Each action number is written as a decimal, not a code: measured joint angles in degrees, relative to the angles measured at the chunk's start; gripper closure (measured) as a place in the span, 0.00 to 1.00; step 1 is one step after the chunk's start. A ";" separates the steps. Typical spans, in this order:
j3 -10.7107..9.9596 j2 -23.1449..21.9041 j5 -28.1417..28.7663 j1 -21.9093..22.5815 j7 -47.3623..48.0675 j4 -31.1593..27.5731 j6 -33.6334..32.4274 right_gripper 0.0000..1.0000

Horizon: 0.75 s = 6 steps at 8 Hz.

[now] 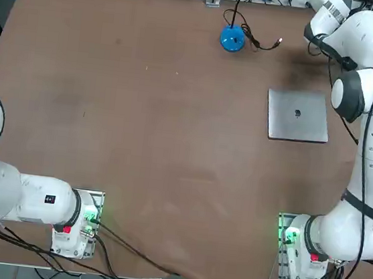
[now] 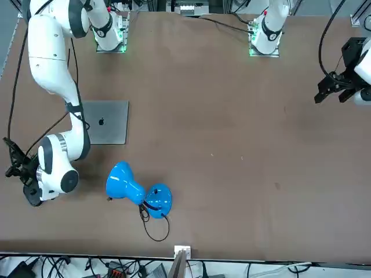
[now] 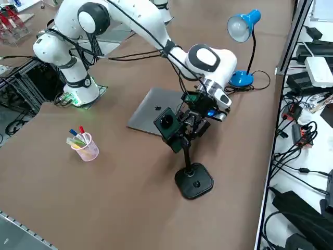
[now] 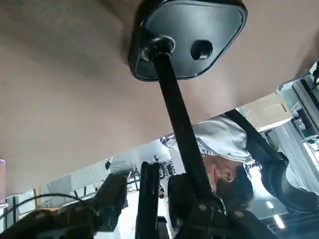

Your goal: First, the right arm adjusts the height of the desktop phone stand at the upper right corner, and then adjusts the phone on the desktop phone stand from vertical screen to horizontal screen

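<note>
1. Right arm [image 3: 130, 23] reaches from its base, at the worktop's near edge in the top view, out over the brown worktop [image 3: 130, 182] to the far right corner.
2. Right pincer [image 3: 188, 126] sits at the clamp head of the desktop phone stand [image 3: 193, 179], up on the pole, above the base.
3. Pincer state: part open. Fingers lost in black clutter of clamp and cables in the side view.
4. Stand: flat black base with rounded corners on the worktop, thin black pole rising to the clamp head. Wrist view shows the base [image 4: 194, 37] and pole.
5. Phone [image 3: 166, 124]: small dark green slab on the clamp head, tilted, back with round camera facing the side camera.
6. Silver laptop [image 3: 151, 112] lies shut and flat just behind the stand, toward the arm base.
7. Blue desk lamp [image 3: 242, 28] stands beyond the laptop near the worktop's edge, black cord trailing from its round base.
8. Clear cup [image 3: 86, 146] with coloured pens stands well apart from the stand, nearer the right arm's base.
9. A person shows past the worktop's edge in the wrist view.
</note>
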 joint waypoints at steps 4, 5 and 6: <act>0.04 0.14 -0.11 0.34 0.13 0.09 0.02 0.80; 0.11 0.14 -0.10 0.37 0.23 0.36 0.09 0.81; 0.20 0.14 0.16 0.37 0.24 0.79 0.22 0.81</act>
